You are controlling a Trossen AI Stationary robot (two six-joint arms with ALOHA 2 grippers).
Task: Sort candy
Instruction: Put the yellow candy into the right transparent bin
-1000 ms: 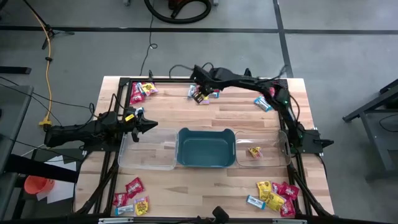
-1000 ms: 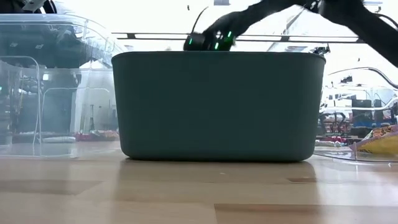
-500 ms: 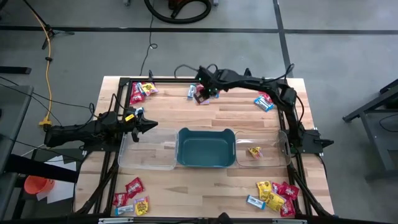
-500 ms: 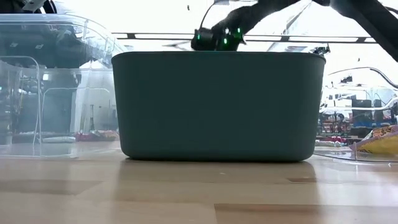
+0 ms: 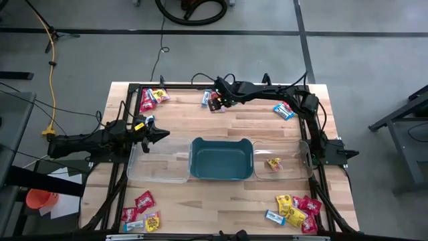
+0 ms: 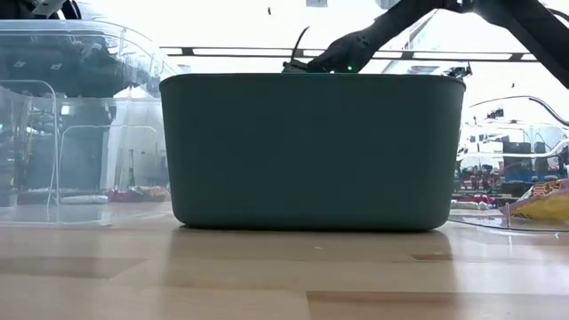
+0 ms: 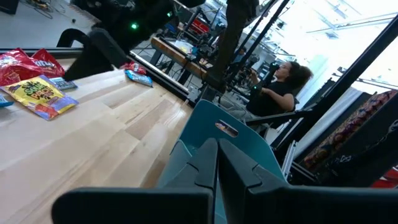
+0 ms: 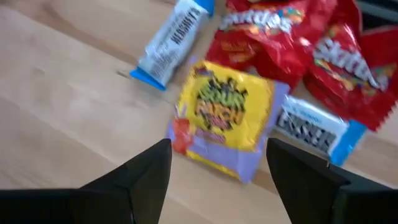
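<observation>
A: What has changed over the last second?

B: The right gripper has gone from pinched to jaws spread wide, and hangs just above a yellow packet in the far candy cluster. A grab looks imminent, I'd judge.

A: And the left gripper?

B: Clenched, holding nothing, by the empty clear bin.

A: Anything hidden?

B: From the low view the teal tub blocks the far cluster. One yellow candy lies in the right clear bin; other piles sit at the tabletop corners
</observation>
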